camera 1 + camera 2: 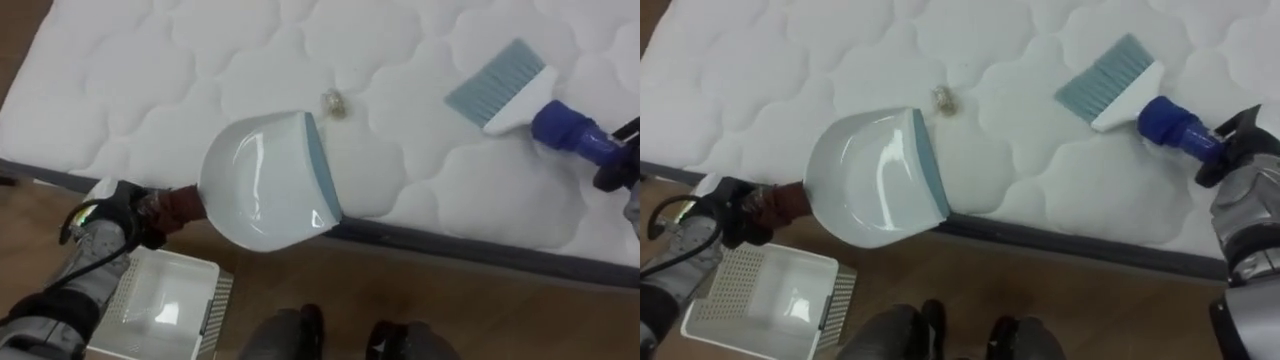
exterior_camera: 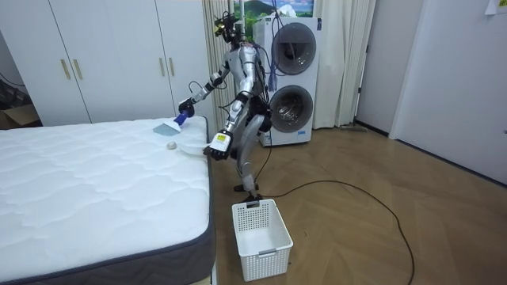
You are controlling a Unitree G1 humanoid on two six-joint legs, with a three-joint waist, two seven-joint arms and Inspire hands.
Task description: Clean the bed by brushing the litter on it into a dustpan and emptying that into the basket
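A white dustpan (image 1: 268,180) with a grey-blue lip lies half over the mattress (image 1: 180,60) edge, its dark red handle gripped in my left hand (image 1: 120,218). Just past the pan's lip a small crumpled scrap of litter (image 1: 334,103) rests on the white quilted mattress. To the right, a hand brush (image 1: 505,85) with pale blue bristles and a blue handle touches the mattress, bristles pointing toward the litter. My right hand (image 1: 1240,160) is curled round that blue handle. In the room view I stand at the bed's side, leaning over it.
A white slatted basket (image 1: 165,305) stands on the wooden floor by my feet, below the dustpan. The dark mattress border (image 1: 470,250) runs along the near side. In the room view, stacked washing machines (image 2: 295,79) and white wardrobes (image 2: 111,59) stand behind.
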